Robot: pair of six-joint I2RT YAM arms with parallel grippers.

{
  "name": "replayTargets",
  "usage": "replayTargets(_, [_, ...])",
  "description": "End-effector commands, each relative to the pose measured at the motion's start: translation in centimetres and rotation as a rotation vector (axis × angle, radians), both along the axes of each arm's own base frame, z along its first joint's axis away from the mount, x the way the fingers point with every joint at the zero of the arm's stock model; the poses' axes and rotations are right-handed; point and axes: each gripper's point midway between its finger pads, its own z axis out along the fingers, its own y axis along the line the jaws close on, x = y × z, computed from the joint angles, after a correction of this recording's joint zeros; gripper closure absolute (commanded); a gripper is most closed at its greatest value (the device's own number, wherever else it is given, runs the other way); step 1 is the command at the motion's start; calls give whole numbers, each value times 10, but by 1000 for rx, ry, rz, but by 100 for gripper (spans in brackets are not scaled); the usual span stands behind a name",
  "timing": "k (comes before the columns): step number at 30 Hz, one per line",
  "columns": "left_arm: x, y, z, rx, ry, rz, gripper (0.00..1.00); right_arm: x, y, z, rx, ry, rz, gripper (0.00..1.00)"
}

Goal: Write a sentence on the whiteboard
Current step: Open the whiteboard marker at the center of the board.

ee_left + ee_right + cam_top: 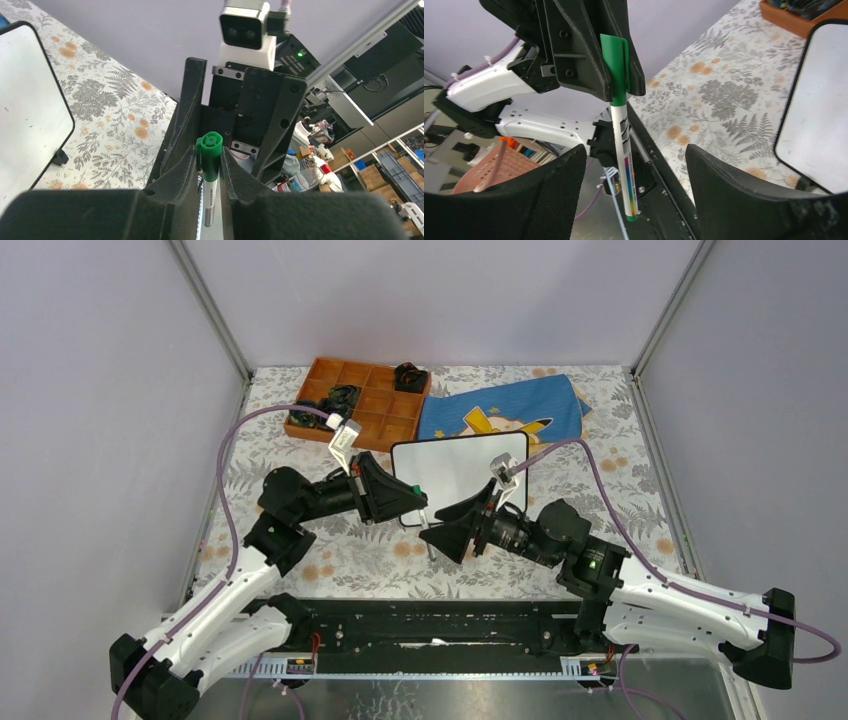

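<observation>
Pointing at each other mid-frame, L gripper clamped green marker by its cap; R gripper stood wide open astride the barrel. Whiteboard, centre frame, was blank.

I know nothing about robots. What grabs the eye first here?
The left fingers pinch a green marker by its cap at mid-table, while the right fingers stand open around its barrel. Just behind sits a blank whiteboard, with an orange compartment tray and blue cloth further back.
</observation>
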Motion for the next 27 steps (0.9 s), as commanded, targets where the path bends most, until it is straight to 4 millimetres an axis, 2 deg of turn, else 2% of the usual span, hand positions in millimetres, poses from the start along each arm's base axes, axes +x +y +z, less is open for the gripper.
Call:
replayTargets(1, [-19,4,17,-50,-94,-60,100,-23,10,36,128,24,131,21])
replayTargets(6, [-32,7,24,-86,-120,-109,100,-32,21,52,187,30,208,26])
replayTargets(11, [-36,10,27,-94,-133,-112,100,-29,26,62,243,32,205,35])
replayTargets(18, [-40,12,27,-90,-138,-112,100,-27,31,69,294,41,208,40])
replayTargets(27, [-42,15,32,-97,-151,-97,100,-28,33,62,277,56,221,66])
